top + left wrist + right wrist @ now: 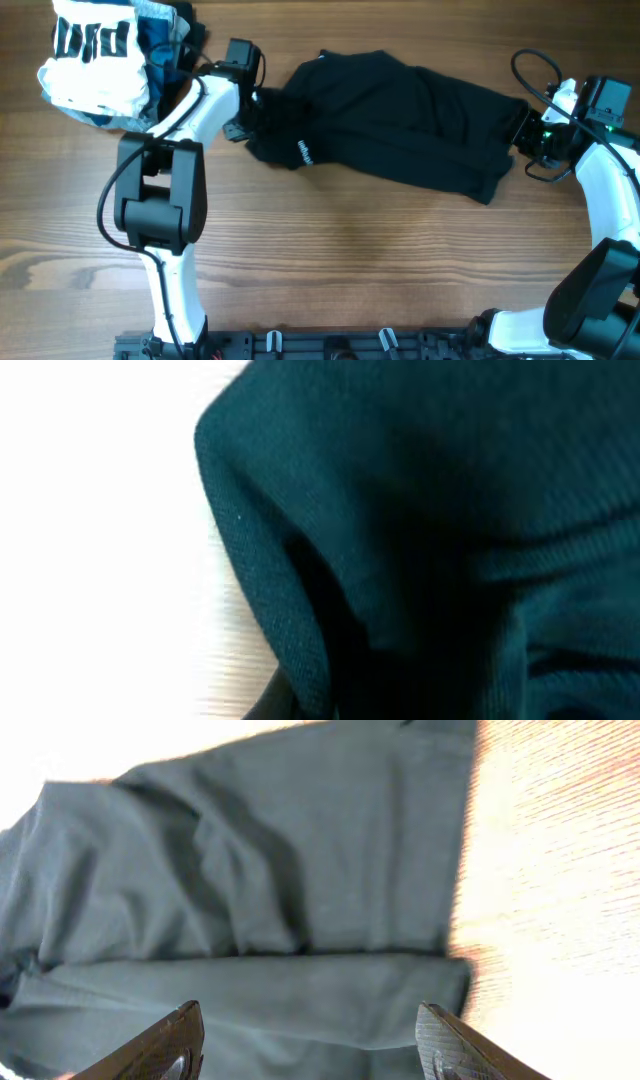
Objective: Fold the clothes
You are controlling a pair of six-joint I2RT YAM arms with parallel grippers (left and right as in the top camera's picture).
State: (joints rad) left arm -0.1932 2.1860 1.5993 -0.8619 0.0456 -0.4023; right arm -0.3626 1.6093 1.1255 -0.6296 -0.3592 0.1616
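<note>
The clothes [400, 120], a black garment with a small white logo [303, 153], lie spread across the far middle of the wooden table. My left gripper [250, 105] is at the garment's bunched left end. In the left wrist view the dark cloth [430, 510] fills the middle and right of the frame and covers the jaws, so the gripper looks shut on it. My right gripper [522, 138] is at the garment's right edge. In the right wrist view its fingers [310, 1040] are wide open well above the cloth [270, 890], holding nothing.
A white black-striped garment [90, 60] and a blue piece [160, 50] are piled at the far left corner behind the left arm. Bare wooden table [350, 260] lies in front of the black garment.
</note>
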